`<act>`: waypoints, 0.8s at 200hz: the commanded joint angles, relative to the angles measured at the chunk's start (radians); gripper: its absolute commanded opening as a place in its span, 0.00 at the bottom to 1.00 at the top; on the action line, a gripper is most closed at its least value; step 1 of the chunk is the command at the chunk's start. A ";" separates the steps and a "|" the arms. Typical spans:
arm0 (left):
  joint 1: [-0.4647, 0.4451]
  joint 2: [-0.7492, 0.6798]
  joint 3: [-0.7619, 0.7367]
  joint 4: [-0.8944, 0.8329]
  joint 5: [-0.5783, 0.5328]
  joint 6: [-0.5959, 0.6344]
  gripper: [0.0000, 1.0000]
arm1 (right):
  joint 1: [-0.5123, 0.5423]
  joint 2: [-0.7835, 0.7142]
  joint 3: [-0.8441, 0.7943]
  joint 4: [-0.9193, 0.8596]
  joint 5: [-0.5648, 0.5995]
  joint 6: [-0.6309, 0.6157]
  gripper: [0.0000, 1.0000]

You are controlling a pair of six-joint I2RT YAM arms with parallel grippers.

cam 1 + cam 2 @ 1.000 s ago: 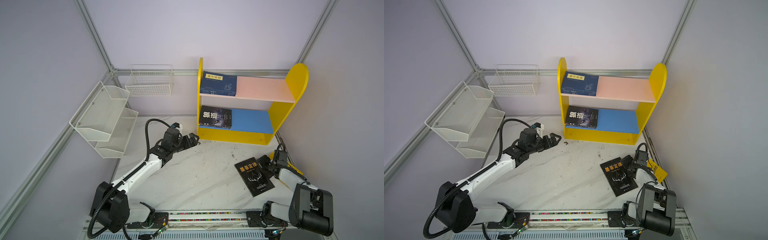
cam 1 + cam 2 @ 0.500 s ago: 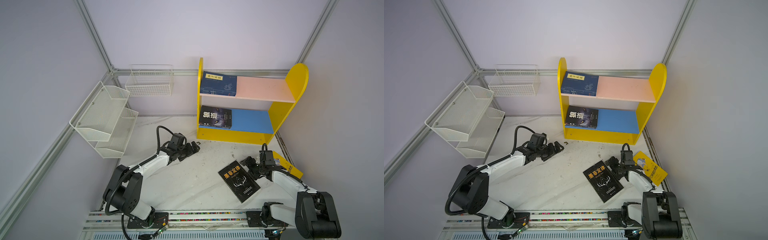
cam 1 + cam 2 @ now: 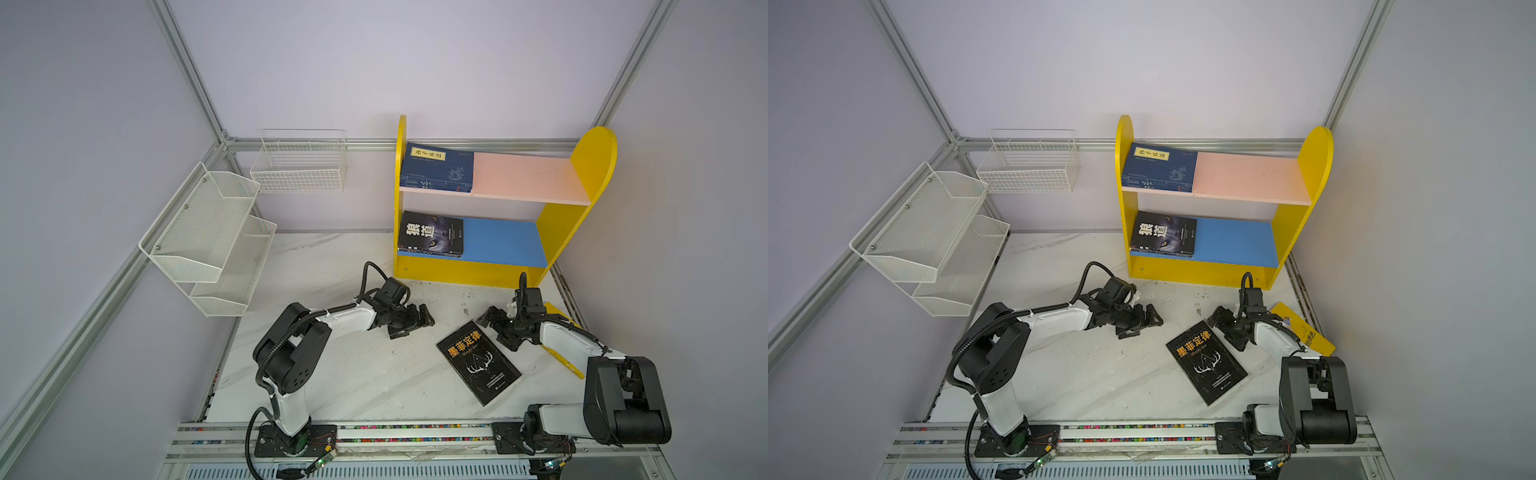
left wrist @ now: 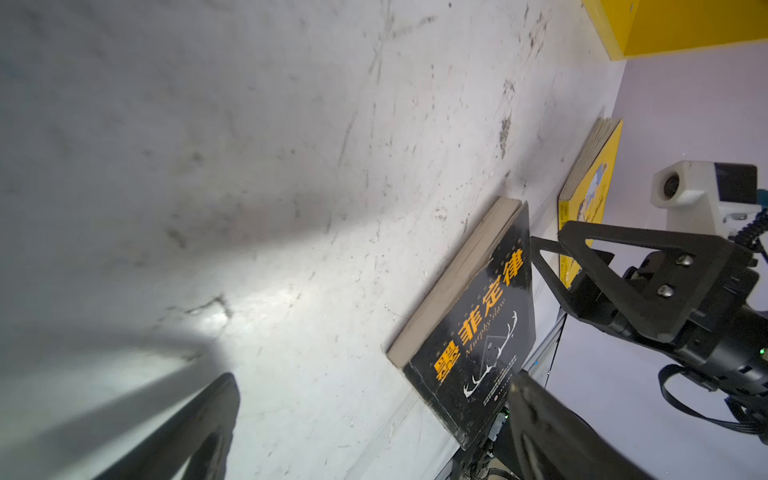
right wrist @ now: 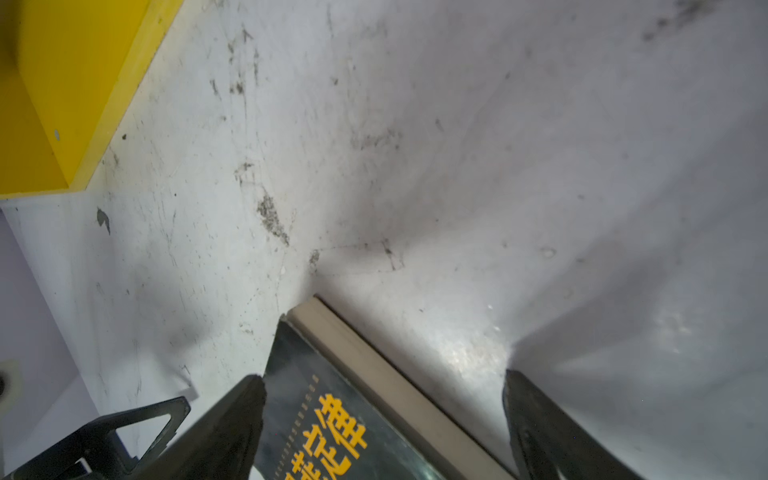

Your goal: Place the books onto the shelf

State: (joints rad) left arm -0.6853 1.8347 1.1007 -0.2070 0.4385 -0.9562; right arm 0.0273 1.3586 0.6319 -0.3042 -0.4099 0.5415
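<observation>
**Tabletop** (image 3: 353,386): white marble-look, scuffed.

**Black book w/ orange title** (image 3: 478,361) (image 3: 1206,360): nearest item. Lies flat, cover up, skewed, right of centre, btwn the two arms. Not on shelf.

**R claw** (image 3: 497,331) (image 3: 1227,329): low over tabletop, just beside far right corner of that book. Jaws wide apart, gripping nothing. R wrist view: fingers (image 5: 237,419) stand either side of the book corner and the book lies flat. Cannot tell whether a finger touches the cover.

**L claw** (image 3: 413,325) (image 3: 1140,326): low over tabletop, left of that book, pointed toward it w/ a clear gap. Jaws spread wide, empty. L wrist view: tabletop and, beyond it, part of that book btwn its fingers (image 4: 208,415).

**Yellow book** (image 3: 559,312) (image 3: 1304,334) (image 4: 590,195): flat at right edge of tabletop, cartoon on cover. Partly hidden under R arm in both top views. Not on shelf.

**Shelf** (image 3: 594,166) (image 3: 1312,166): at rear wall, yellow sides.
- Lower blue board: black book w/ white title (image 3: 430,234) (image 3: 1163,232), flat, left end.
- Upper pink board: navy book w/ yellow label (image 3: 436,168) (image 3: 1158,168), flat, left end.
- More book edges show beneath each; count cannot be told.

**Left wall:** white mesh rack (image 3: 208,237).

**Rear wall:** white wire basket (image 3: 299,162).
</observation>
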 commanded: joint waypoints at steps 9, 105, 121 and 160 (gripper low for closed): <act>-0.051 0.066 0.098 0.086 0.024 -0.096 1.00 | 0.010 0.055 -0.030 -0.017 -0.074 -0.089 0.91; -0.177 0.061 0.153 -0.132 0.001 -0.161 1.00 | 0.020 0.104 -0.037 0.003 -0.102 -0.175 0.91; -0.192 0.063 0.168 -0.160 0.009 -0.163 1.00 | 0.020 0.106 -0.038 0.007 -0.105 -0.173 0.91; -0.218 0.182 0.291 -0.148 0.114 -0.141 1.00 | 0.026 0.125 -0.055 0.036 -0.105 -0.150 0.91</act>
State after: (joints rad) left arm -0.8909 1.9491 1.2598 -0.3260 0.4923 -1.1103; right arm 0.0406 1.4307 0.6346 -0.2070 -0.5503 0.3874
